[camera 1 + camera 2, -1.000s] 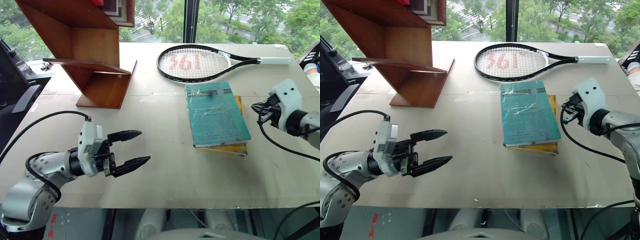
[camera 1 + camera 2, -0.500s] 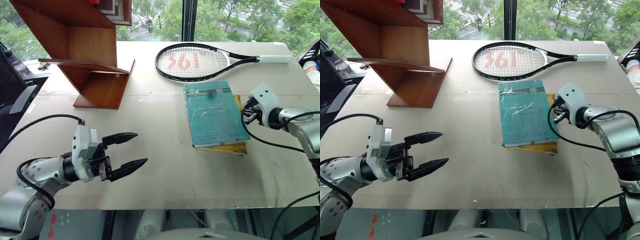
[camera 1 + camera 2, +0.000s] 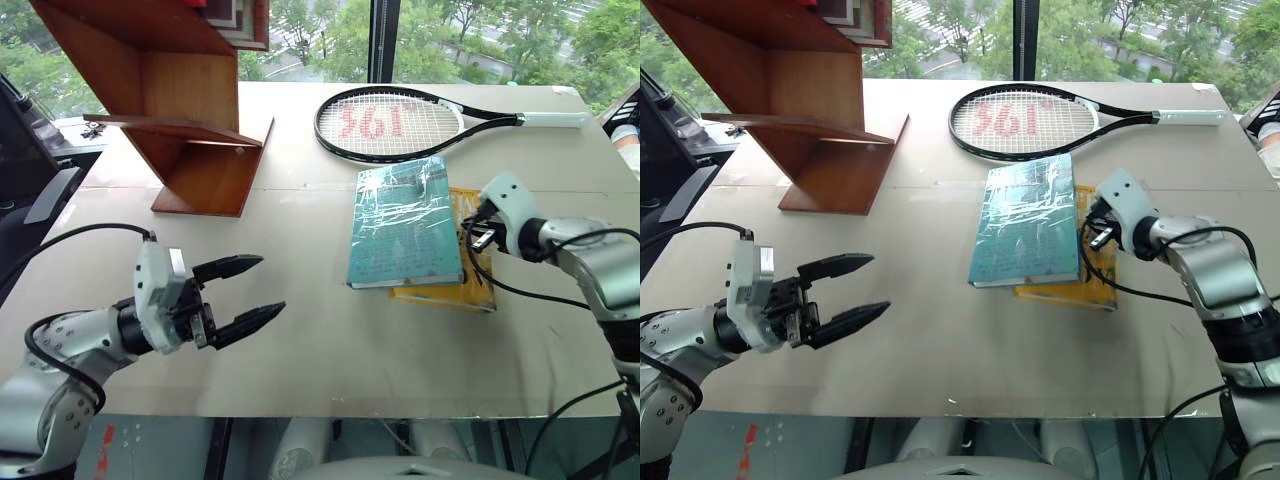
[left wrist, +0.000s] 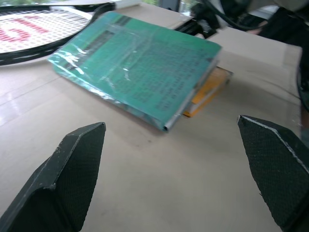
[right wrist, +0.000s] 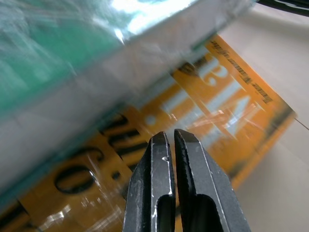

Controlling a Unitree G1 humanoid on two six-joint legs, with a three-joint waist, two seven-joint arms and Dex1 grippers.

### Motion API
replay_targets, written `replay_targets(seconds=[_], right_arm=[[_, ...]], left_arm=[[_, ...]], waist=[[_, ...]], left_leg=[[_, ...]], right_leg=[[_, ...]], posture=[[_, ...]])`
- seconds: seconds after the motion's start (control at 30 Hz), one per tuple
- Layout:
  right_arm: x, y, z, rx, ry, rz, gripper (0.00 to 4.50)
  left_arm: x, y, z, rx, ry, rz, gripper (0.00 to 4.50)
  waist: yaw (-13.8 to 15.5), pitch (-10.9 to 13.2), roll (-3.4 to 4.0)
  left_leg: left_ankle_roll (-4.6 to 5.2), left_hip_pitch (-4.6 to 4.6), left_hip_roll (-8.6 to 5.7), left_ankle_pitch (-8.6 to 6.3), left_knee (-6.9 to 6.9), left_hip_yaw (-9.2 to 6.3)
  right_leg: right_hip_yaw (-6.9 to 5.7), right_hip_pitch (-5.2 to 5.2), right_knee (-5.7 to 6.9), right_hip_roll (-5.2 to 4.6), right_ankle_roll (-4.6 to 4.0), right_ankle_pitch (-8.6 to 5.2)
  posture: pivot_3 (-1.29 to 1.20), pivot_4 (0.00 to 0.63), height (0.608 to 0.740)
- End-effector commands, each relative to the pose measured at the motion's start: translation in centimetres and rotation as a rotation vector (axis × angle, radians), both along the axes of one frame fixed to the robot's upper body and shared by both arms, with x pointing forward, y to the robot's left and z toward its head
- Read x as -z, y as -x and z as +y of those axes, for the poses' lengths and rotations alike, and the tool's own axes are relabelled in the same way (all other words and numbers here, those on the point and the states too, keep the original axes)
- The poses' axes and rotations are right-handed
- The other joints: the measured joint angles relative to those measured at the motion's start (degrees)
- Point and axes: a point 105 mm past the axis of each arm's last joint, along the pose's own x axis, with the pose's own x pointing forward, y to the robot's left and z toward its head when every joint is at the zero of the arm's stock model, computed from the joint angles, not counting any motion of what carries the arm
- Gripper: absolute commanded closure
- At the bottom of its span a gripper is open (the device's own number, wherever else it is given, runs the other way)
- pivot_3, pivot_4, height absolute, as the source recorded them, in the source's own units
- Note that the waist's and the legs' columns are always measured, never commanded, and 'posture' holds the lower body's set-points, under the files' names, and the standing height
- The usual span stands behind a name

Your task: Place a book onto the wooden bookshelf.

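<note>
The teal book (image 3: 405, 225) in shiny plastic wrap lies askew on a yellow book (image 3: 462, 290) at mid-table. It also shows in the left wrist view as the book (image 4: 140, 53). My right gripper (image 3: 1092, 228) is shut, empty, its tips against the teal book's right edge, over the yellow cover (image 5: 227, 101). My left gripper (image 3: 268, 287) hovers open and empty near the table's front left, pointing toward the books. The wooden bookshelf (image 3: 190, 110) stands at the back left, reddish-brown with slanted boards.
A black tennis racket (image 3: 390, 125) with red lettering lies behind the books, its white handle reaching to the right. A dark office chair (image 3: 30, 170) sits off the table's left side. The table's front edge (image 3: 330, 408) runs just below my left gripper.
My right gripper came down and leftward against the teal book, which slid left and turned on the yellow book, baring more yellow cover. My left gripper stayed open, nearly still.
</note>
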Motion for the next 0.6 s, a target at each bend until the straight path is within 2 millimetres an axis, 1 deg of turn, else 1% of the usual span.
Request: replay_targets(seconds=[0.03, 0.07, 0.1, 0.13, 0.17, 0.2, 0.23, 0.27, 0.33, 0.37, 0.4, 0.43, 0.5, 0.53, 0.6], right_arm=[[-3.6, 2.9, -0.9, -0.099, -0.08, -0.185, 4.46], [-3.5, 4.1, -1.6, -0.101, -0.105, -0.186, 4.23], [-3.5, 5.1, -1.9, -0.118, -0.119, -0.195, 3.96], [-3.8, 6.6, -1.9, -0.146, -0.167, -0.214, 3.56], [-4.1, 7.6, -1.8, -0.165, -0.194, -0.229, 3.15], [-4.3, 8.4, -1.6, -0.189, -0.204, -0.241, 2.51], [-4.7, 9.4, -1.1, -0.222, -0.214, -0.256, 2.19], [-4.9, 10.0, -0.8, -0.244, -0.216, -0.264, 1.79], [-5.3, 12.1, 0.4, -0.312, -0.222, -0.28, 0.95], [-5.4, 12.8, 0.9, -0.332, -0.226, -0.281, 0.47], [-5.5, 13.8, 1.4, -0.353, -0.242, -0.275, 0.02], [-5.6, 14.3, 1.7, -0.358, -0.242, -0.283, 0.02], [-5.4, 15.3, 2.1, -0.359, -0.234, -0.277, 0.02], [-5.4, 15.7, 2.2, -0.352, -0.232, -0.278, 0.02], [-5.4, 16.2, 2.3, -0.33, -0.229, -0.281, 0.02]], left_arm=[[-0.1, -1.7, -0.1, -0.069, 0.1, 0.06, 0.0], [0.1, -2.3, -0.4, -0.08, 0.13, 0.095, 0.0], [0.3, -2.9, -0.6, -0.095, 0.146, 0.122, 0.0], [0.7, -3.8, -0.9, -0.104, 0.187, 0.194, 0.0], [0.9, -4.3, -1.1, -0.109, 0.211, 0.247, 0.0], [1.5, -5.1, -1.1, -0.143, 0.194, 0.302, 0.0], [2.4, -6.0, -1.1, -0.178, 0.205, 0.41, 0.0], [2.9, -6.5, -1.0, -0.2, 0.206, 0.481, 0.0], [3.8, -8.1, -1.7, -0.182, 0.268, 0.675, 0.0], [3.9, -8.6, -2.0, -0.174, 0.289, 0.744, 0.0], [3.9, -9.5, -2.4, -0.162, 0.329, 0.801, 0.0], [3.8, -10.3, -2.6, -0.163, 0.354, 0.831, 0.0], [3.5, -12.1, -2.9, -0.175, 0.404, 0.877, 0.0], [3.3, -12.7, -3.1, -0.161, 0.424, 0.899, 0.0], [3.3, -13.9, -3.7, -0.154, 0.438, 0.941, 0.0]], waist=[[0.22, 0.0, 0.04], [0.3, 0.0, 0.04], [0.26, 0.0, 0.03], [0.22, 0.0, 0.03], [0.5, 0.0, 0.02], [0.29, -0.02, 0.0], [-0.14, -0.01, -0.01], [-0.27, -0.01, 0.0], [-0.59, -0.01, 0.0], [-0.71, -0.02, -0.04], [-0.85, 0.0, -0.07], [-0.88, 0.0, -0.08], [-0.97, 0.01, -0.2], [-1.02, 0.05, -0.33], [-1.05, 0.08, -0.44]], left_leg=[[0.0, 0.0, 0.0, 0.0, 0.0, 0.03], [0.0, 0.0, 0.0, 0.0, 0.01, 0.02], [0.01, 0.0, 0.01, 0.0, 0.05, 0.02], [0.01, 0.0, 0.01, 0.0, 0.13, 0.03], [0.01, 0.03, 0.0, 0.0, 0.15, 0.04], [0.01, 0.05, 0.0, 0.0, 0.19, 0.0], [0.01, 0.1, 0.06, -0.01, 0.27, -0.01], [0.01, 0.22, 0.04, 0.0, 0.27, 0.03], [0.02, 0.47, 0.06, 0.0, 0.3, -0.01], [0.02, 0.6, 0.05, 0.0, 0.3, -0.05], [0.02, 0.8, 0.04, 0.0, 0.29, -0.11], [0.01, 0.95, 0.04, -0.01, 0.28, -0.11], [0.01, 0.96, -0.01, -0.01, 0.3, -0.12], [0.01, 0.96, -0.03, 0.0, 0.3, -0.1], [0.0, 0.95, -0.05, 0.0, 0.3, -0.07]], right_leg=[[0.02, -0.01, 0.03, 0.0, 0.01, 0.0], [0.02, 0.0, 0.03, 0.0, 0.01, 0.0], [0.04, 0.0, 0.06, 0.02, 0.02, 0.01], [0.03, 0.02, 0.13, 0.04, 0.02, 0.01], [0.07, 0.03, 0.24, 0.05, 0.02, 0.01], [0.03, 0.04, 0.32, 0.07, 0.02, 0.01], [0.03, 0.06, 0.39, 0.16, 0.02, 0.01], [0.1, 0.12, 0.52, 0.15, 0.02, 0.01], [0.09, 0.35, 0.56, 0.23, 0.04, -0.01], [0.05, 0.48, 0.57, 0.25, 0.04, -0.02], [-0.03, 0.73, 0.55, 0.33, 0.07, -0.04], [-0.03, 0.91, 0.52, 0.33, 0.08, -0.05], [-0.03, 0.94, 0.49, 0.32, 0.22, -0.14], [-0.01, 0.94, 0.49, 0.29, 0.07, -0.05], [0.02, 0.91, 0.46, 0.29, 0.07, -0.04]], posture=[[0.0, 0.15, 0.74], [0.0, 0.15, 0.74], [0.0, 0.15, 0.74], [0.0, 0.15, 0.74], [0.0, 0.15, 0.74], [0.0, 0.15, 0.74], [0.0, 0.15, 0.74], [0.0, 0.15, 0.74], [0.0, 0.15, 0.74], [0.0, 0.15, 0.74], [0.0, 0.15, 0.74], [0.0, 0.15, 0.74], [0.0, 0.15, 0.74], [0.0, 0.15, 0.74], [0.0, 0.15, 0.74]])
